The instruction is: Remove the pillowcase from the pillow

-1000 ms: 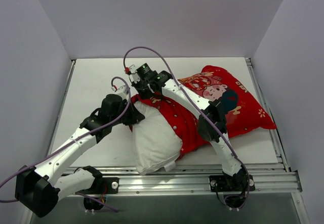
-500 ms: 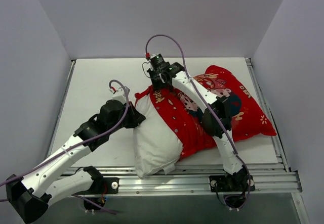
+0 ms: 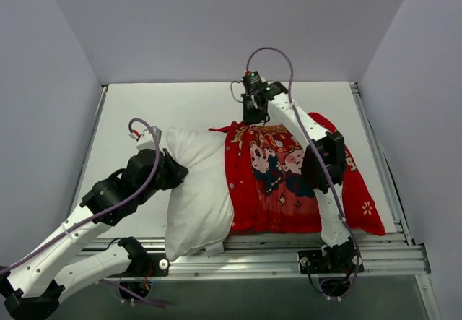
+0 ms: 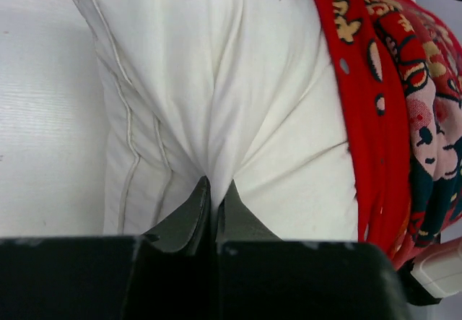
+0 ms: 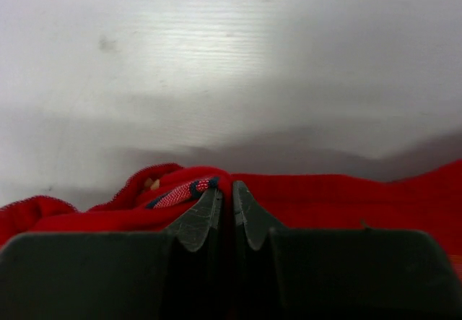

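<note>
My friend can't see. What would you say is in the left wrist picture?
The left gripper has its jaws pinched shut on a fold of the plump white pillow. The red printed pillowcase is bunched along the pillow's right side; white table shows left.

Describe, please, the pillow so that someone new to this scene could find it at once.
On the white table, look left of the red printed pillowcase. The pillow is the plump plain white cushion sticking out of its open end, pinched by the left gripper.

The pillow (image 3: 193, 190) lay on the table (image 3: 137, 110), my left gripper (image 4: 214, 190) at its left side, the pillowcase (image 3: 289, 183) over its right part, my right gripper (image 5: 226, 191) behind that part.
</note>
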You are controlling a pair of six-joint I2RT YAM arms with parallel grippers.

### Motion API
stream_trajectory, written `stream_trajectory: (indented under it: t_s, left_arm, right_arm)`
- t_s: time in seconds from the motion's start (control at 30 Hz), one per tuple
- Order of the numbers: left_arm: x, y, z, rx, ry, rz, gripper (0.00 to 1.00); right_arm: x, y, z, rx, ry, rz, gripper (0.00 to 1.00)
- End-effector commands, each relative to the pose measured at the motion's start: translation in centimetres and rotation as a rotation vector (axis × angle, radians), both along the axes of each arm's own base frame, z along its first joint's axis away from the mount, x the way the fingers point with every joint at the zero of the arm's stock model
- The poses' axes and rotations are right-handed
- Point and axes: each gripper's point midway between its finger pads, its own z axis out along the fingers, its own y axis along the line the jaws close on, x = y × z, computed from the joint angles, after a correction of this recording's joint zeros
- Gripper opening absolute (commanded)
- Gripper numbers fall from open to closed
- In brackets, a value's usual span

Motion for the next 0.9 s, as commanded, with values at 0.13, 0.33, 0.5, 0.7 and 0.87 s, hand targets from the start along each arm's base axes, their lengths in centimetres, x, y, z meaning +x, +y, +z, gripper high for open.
stream_trajectory:
  t_s: [0.13,0.33,0.5,0.7,0.87]
  left_arm:
    - [-1.6,9.6,1.5,0.181,0.028,0.340,0.02]
    - [0.4,10.2,-0.1,0.255,0.058,0.397,0.02]
    - [3.9,6.6,-0.7,0.148,0.055,0.331,0.02]
    - [6.5,4.1,-1.3,0.130,0.056,0.294,0.02]
    - [7.7,3.8,-2.2,0.139,0.060,0.307,0.02]
  right_arm:
    - [7.1,-22.4,7.9,-0.152,-0.304,-0.594,0.00]
    - [7.7,-18.5,10.9,0.042,-0.377,-0.451,0.00]
    - [5.8,-9.4,13.9,0.168,-0.412,-0.193,0.01]
    - [0.8,-6.0,16.9,0.201,-0.427,-0.103,0.42]
    - [-3.2,-7.3,16.8,0.254,-0.433,-0.163,0.69]
